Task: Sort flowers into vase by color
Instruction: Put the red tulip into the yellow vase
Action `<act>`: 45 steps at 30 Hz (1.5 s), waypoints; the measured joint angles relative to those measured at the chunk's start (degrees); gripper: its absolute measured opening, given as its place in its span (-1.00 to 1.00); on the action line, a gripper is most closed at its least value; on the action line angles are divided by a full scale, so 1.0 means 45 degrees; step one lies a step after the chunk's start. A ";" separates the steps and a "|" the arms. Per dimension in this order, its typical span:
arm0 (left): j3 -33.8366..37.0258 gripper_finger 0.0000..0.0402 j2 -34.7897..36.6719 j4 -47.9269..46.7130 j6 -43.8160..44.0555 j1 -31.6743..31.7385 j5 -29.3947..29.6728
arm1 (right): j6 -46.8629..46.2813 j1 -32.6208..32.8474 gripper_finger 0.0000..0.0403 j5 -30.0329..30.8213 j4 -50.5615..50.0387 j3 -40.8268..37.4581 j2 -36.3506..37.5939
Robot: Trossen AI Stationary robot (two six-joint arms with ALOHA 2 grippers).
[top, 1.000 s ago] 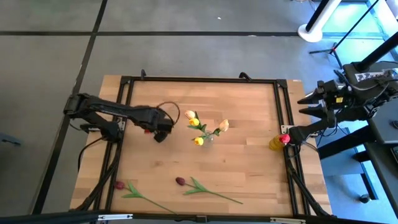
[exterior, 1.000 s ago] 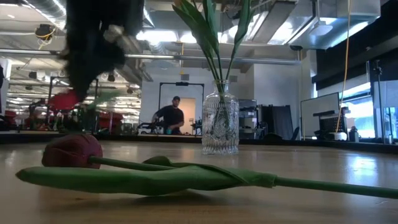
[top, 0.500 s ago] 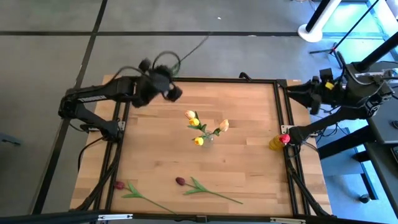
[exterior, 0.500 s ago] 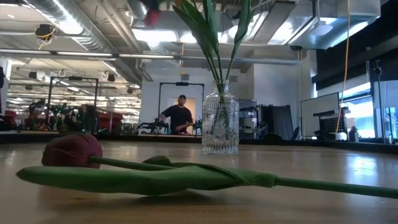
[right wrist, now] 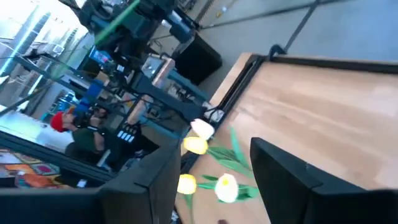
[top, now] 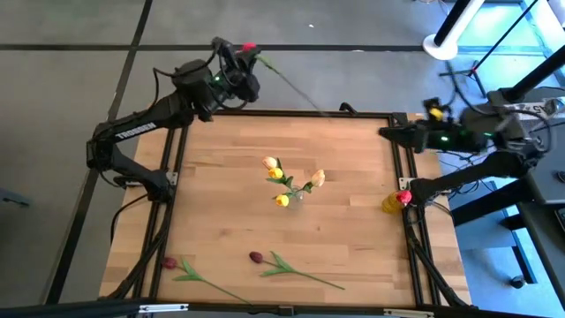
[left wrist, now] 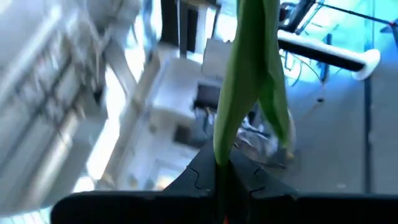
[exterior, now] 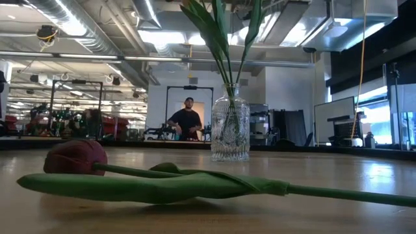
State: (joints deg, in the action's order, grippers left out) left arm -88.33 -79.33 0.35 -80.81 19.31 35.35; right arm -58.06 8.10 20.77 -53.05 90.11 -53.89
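Observation:
My left gripper (top: pixel 246 67) is raised high over the table's far left edge and is shut on a red tulip (top: pixel 250 47). Its long green stem (top: pixel 296 87) runs toward the table's right. In the left wrist view the stem and a leaf (left wrist: pixel 239 93) run forward from the shut fingers. My right gripper (top: pixel 387 132) hangs open at the far right corner, touching nothing. A glass vase (exterior: pixel 230 133) stands mid-table with yellow and peach tulips (top: pixel 281 184). Two dark red tulips (top: pixel 256 257) (top: pixel 169 262) lie flat near the near edge. My left gripper pinches the red tulip's stem (left wrist: pixel 221 163) between its two fingers, close below the head. The fingers lie across the stem. The flower is lifted clear of the table, and the stem with its leaf sticks out sideways toward the table's right.
A yellow object with a red top (top: pixel 397 200) sits at the table's right edge. A black frame (top: pixel 282 113) borders the wooden top. In the low view a dark tulip (exterior: pixel 75 158) lies close in front, and a person (exterior: pixel 187 121) stands in the room beyond.
My left gripper has risen from over the table's left middle and swung to the far edge, carrying the red tulip up with it; it has turned, so the stem now points right. My right gripper has reached from the right toward the table's far right corner.

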 joint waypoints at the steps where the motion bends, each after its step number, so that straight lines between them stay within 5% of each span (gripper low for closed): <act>1: 0.0000 -0.98 0.0000 0.0047 -0.0549 0.0054 -0.0382 | 0.0007 -0.0547 -0.04 -0.0699 0.0329 0.0000 -0.0307; 11: 0.0000 -0.98 0.0000 0.0044 -0.3091 -0.0563 -0.1778 | -0.0310 -0.7363 -0.04 -0.9092 0.5400 0.0000 -0.3112; 14: 0.0000 -0.98 -0.0219 -0.0097 -0.3398 -0.0425 -0.1855 | -0.0714 -0.8038 -0.04 -1.0933 0.6966 0.0004 -0.4298; 20: 0.0024 -0.98 -0.0968 -0.0067 -0.3538 0.0288 -0.2712 | -0.1331 -0.8179 -0.04 -1.1857 1.0587 0.0034 -0.5785; 30: 0.0019 -0.97 -0.2104 0.0513 -0.4724 0.0443 -0.4419 | -0.1115 -0.8402 -0.04 -1.1155 1.0409 0.0019 -0.6568; 45: 0.0010 -0.97 -0.3046 0.1162 -0.4834 0.0481 -0.4744 | -0.1127 -0.8388 -0.13 -1.0646 0.9644 0.0000 -0.7166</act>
State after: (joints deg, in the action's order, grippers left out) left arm -88.29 -93.04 5.58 -102.56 21.47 14.00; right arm -63.13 -29.65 -27.14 -9.65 90.11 -86.14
